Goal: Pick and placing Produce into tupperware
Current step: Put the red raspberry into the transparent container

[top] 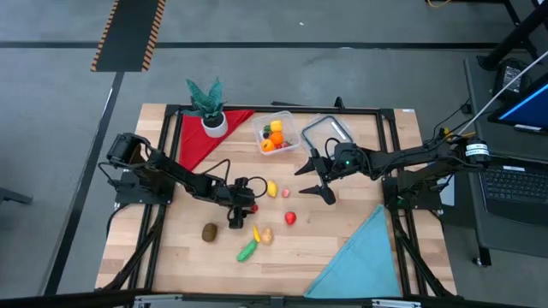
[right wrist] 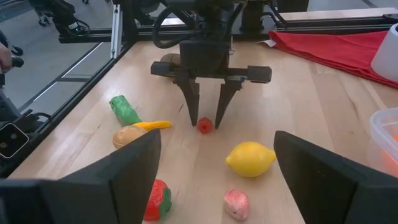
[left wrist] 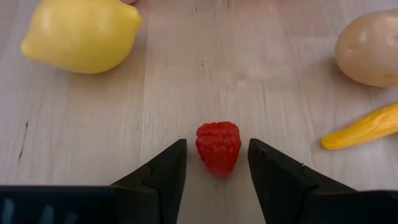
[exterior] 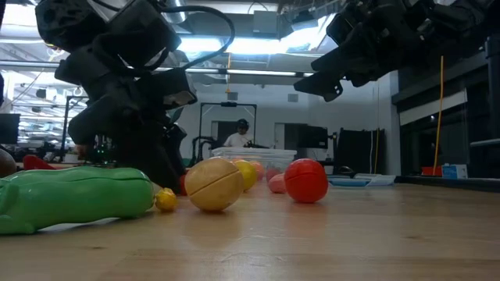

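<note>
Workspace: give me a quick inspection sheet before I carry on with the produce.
Surface: wooden table, loose produce spread over its middle.
Job's things: tupperware at the far edge, orange, yellow and green pieces inside. Loose: raspberry, lemon, red piece, green piece, potato, brown piece.
Clutter: potted plant, red cloth, blue cloth, lid.
Grippers: left gripper down at the table, fingers open either side of the raspberry, not touching it. Right gripper open, empty, raised near the lid.
Cables: black cable looped along the left arm.
Surroundings: person far behind the table.
</note>
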